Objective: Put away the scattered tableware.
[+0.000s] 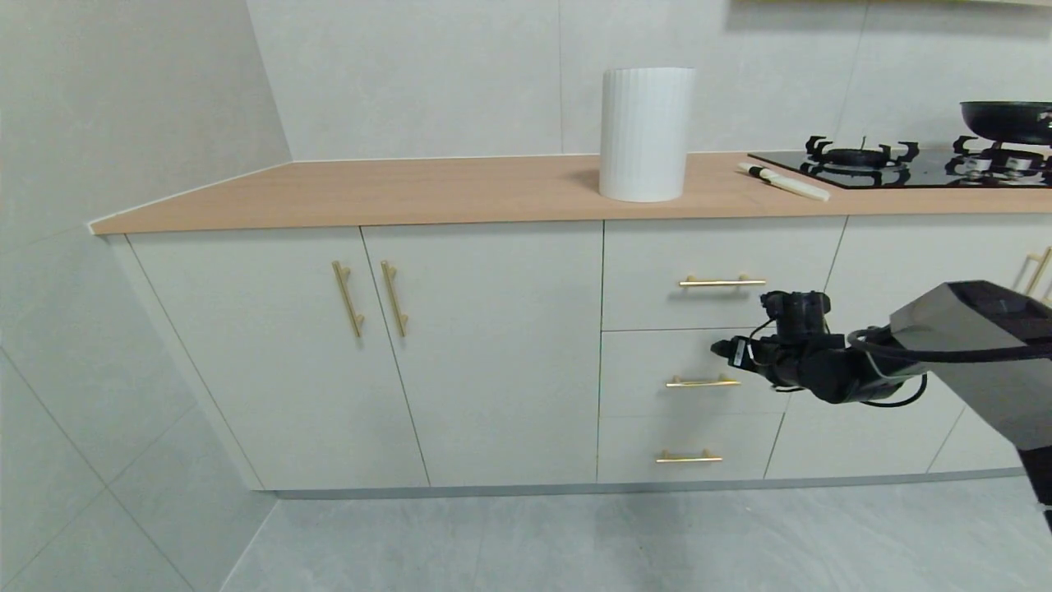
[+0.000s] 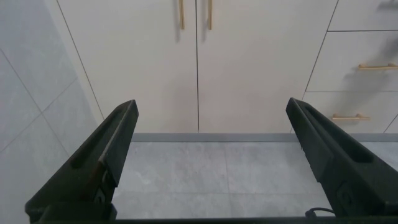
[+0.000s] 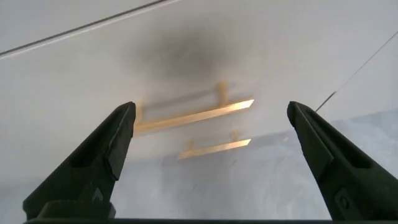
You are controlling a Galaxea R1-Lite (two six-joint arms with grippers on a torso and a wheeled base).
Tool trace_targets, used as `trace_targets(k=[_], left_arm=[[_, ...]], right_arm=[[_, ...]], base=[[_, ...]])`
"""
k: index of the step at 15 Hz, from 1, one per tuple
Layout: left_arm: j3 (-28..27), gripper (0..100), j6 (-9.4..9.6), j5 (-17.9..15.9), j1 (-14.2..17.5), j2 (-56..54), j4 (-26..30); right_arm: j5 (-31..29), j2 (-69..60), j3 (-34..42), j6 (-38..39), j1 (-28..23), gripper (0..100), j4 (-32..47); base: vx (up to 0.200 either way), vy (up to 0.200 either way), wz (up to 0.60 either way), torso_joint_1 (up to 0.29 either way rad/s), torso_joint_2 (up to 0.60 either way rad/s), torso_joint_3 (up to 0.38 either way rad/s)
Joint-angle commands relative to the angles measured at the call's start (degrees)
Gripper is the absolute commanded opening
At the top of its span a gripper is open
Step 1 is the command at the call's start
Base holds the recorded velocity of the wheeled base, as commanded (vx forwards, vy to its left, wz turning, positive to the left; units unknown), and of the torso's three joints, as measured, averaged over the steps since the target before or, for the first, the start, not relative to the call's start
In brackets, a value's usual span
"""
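Note:
A long white utensil (image 1: 783, 182) lies on the wooden counter (image 1: 411, 193), just left of the hob. Beside it stands a tall white ribbed holder (image 1: 645, 136). Below are three shut drawers with gold handles. My right gripper (image 1: 731, 349) is held out in front of the middle drawer, slightly above its handle (image 1: 703, 382). In the right wrist view this gripper (image 3: 211, 112) is open and holds nothing, with the middle handle (image 3: 194, 116) a short way beyond its fingers (image 3: 106, 162). My left gripper (image 2: 212, 106) is open and holds nothing, well above the floor, facing the cabinet doors (image 2: 198, 62).
A black gas hob (image 1: 904, 164) with a dark pan (image 1: 1009, 120) is at the counter's right end. The top drawer handle (image 1: 722, 282) and bottom drawer handle (image 1: 689, 457) flank the middle one. Double doors (image 1: 370, 345) fill the left cabinet. Grey tiled floor (image 1: 526, 543) lies in front.

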Motion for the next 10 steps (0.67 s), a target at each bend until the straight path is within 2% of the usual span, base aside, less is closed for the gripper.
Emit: trace_targets(k=[1,3,7,10], left_arm=[[0.0,100,-0.02,0.04,-0.02,0.02,-0.01],[0.0,100,-0.02,0.04,-0.02,0.02,-0.01],[0.0,100,-0.02,-0.04,0.06,0.02,-0.01],[0.0,100,-0.02,0.04,0.06,0.02,-0.01]], right_arm=[[1.21,-12.97,8.36,-0.19,0.4,100,0.63],[2.53,-27.39,20.05,-0.27,1.45,100,2.04],[2.36,-51.55,33.93,-2.29,2.07,100,8.1],[1.83,-71.59,45.27,-5.55,1.54,100,7.84]], base=[[0.0,0.0,0.0,0.0,0.0,0.0],[0.0,0.0,0.0,0.0,0.0,0.0],[0.0,0.0,0.0,0.0,0.0,0.0],[0.0,0.0,0.0,0.0,0.0,0.0]])
